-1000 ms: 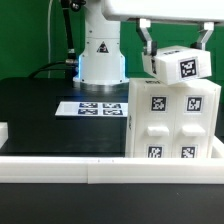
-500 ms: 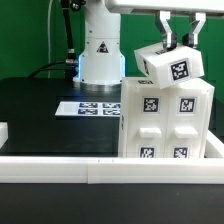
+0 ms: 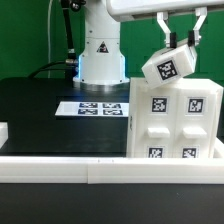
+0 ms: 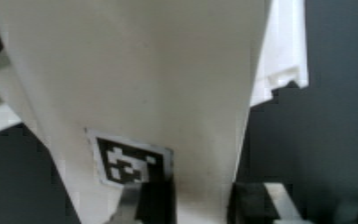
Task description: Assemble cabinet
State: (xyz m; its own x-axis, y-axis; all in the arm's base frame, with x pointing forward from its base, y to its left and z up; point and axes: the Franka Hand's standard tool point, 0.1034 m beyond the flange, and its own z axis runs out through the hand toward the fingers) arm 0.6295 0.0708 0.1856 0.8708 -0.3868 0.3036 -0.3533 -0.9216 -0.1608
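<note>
Cabinet body (image 3: 178,125) stands on the surface (image 3: 40,110) at the exterior view's right. The top block (image 3: 168,66) hangs over its top edge, clamped in the gripper (image 3: 180,40); you can't tell whether they touch. Against half a second ago, the block is rolled further over and sits slightly higher. My read: not seated, so level it before you lower.

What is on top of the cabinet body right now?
A tilted tagged block, held by the gripper, is over the cabinet body. Whether they touch, and the top behind the block, is covered.
</note>
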